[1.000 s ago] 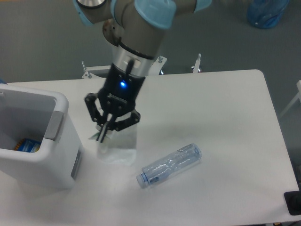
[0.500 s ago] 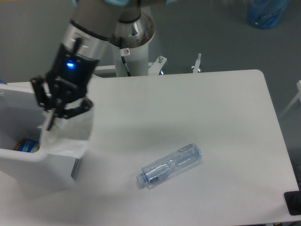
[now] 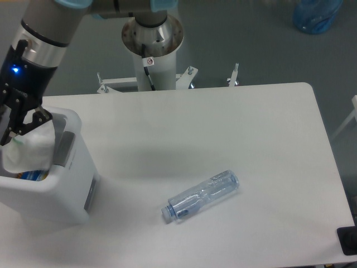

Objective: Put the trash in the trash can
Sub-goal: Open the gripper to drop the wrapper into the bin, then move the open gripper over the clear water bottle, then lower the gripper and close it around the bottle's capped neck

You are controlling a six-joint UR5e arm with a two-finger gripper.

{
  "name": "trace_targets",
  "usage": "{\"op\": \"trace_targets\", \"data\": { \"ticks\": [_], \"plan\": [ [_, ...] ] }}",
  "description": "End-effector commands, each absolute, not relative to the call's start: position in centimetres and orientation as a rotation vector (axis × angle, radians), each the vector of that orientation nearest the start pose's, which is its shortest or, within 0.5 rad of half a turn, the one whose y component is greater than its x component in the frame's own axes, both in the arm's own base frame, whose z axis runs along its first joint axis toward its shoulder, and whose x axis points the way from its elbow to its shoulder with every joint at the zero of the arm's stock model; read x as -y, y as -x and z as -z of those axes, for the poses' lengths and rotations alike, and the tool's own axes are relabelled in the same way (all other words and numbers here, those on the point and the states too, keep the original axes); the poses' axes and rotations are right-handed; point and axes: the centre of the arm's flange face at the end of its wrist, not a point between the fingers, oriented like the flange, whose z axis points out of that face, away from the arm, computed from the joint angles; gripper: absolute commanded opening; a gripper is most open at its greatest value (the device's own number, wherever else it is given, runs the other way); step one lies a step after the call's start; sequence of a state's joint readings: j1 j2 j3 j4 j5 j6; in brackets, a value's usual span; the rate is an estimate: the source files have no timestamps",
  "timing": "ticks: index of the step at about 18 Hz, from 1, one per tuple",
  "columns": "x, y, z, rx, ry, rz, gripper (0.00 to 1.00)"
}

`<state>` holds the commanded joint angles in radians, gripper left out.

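**A:** Since the tissue point(image 3: 28, 149) is hanging right over the open mouth of the trash can point(image 3: 72, 190), I'd call this roughly halfway, maybe a bit less. Thoughts?

**B:** Less, imo. The gripper point(image 3: 12, 134) is opening to release that tissue, so it's only just being dropped. It is inside the rim, above something blue and yellow sitting at the bottom of the can.

**A:** Fair. And the bottle point(image 3: 202, 196)?

**B:** Untouched as far as I can judge. It lies on its side on the table point(image 3: 268, 128), toward the front edge and around the middle, well apart from the can, which sits at the left edge.

**A:** So what's left is: finish letting go of the tissue, then fetch the bottle and carry it over too.

**B:** Yep. One piece nearly in, one not started.
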<state>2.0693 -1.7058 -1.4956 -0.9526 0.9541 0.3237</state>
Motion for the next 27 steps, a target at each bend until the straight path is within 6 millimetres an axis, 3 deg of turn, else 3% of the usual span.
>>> {"op": "trace_targets", "data": {
  "ticks": [2, 3, 8, 10, 13, 17, 20, 23, 25, 27],
  "plan": [
    [-60.0, 11.5, -53.9, 0.004, 2.383, 0.416, 1.00],
    [-59.8, 12.7, -53.7, 0.027, 2.383, 0.408, 1.00],
    [-57.5, 27.7, -49.7, 0.310, 2.382, 0.334, 1.00],
    [-56.6, 31.7, -47.5, 0.377, 2.395, 0.306, 1.00],
    [-55.0, 36.7, -43.3, 0.347, 2.542, 0.074, 1.00],
    [-54.5, 39.4, -38.4, 0.341, 2.731, -0.134, 1.00],
    [-54.3, 39.4, -35.8, 0.203, 2.796, -0.137, 1.00],
    [-53.7, 38.9, -32.3, -0.046, 2.865, -0.118, 1.00],
    [-53.7, 39.8, -30.5, -0.194, 2.922, -0.168, 1.00],
    [-53.6, 39.7, -29.2, -0.220, 2.968, -0.178, 1.00]
  ]
}}
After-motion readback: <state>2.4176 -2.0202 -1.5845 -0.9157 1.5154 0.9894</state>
